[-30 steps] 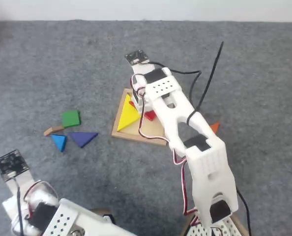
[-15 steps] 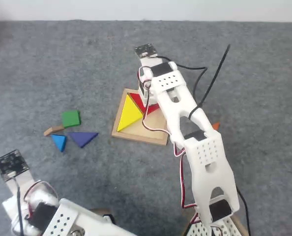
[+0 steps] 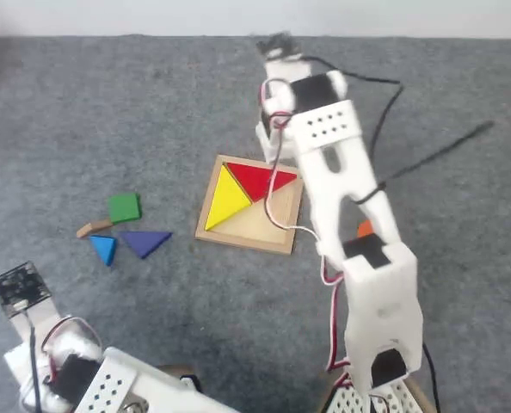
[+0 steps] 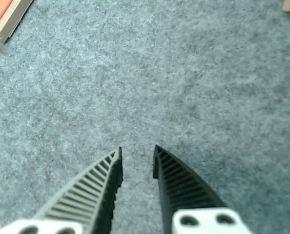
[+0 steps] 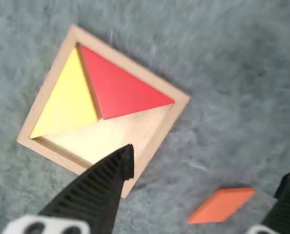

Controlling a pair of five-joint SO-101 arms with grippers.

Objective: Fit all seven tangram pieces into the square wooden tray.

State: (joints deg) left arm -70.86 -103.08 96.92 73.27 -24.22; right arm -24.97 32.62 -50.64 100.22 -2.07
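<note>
**Asker:** Where are your grippers just now?

**Robot:** My right arm [image 3: 359,198] stretches out over the grey carpet [image 3: 109,112], past the right side of the tray [image 3: 243,241]. My right gripper [image 5: 211,161] hangs above the carpet with its jaws spread wide and nothing between them. My left arm [image 3: 75,379] is at the near left corner of the table. My left gripper [image 4: 137,150] is low over the carpet, jaws a narrow gap apart, holding nothing.

**Asker:** And the pieces?

**Robot:** Two lie flat in the tray. The yellow triangle [image 3: 225,202] fills its left part and the red triangle [image 3: 260,179] its far part, and they touch along one edge. The rest of the tray floor is plain wood. The orange piece [image 5: 222,204] lies on the carpet near the tray's right side, and from above my right arm partly hides it.

**Asker:** The others?

**Robot:** They sit close together on the carpet, well to the left of the tray: the green square [image 3: 124,207], the tan piece [image 3: 94,228], the small blue triangle [image 3: 105,249] and the dark blue triangle [image 3: 146,242].
</note>
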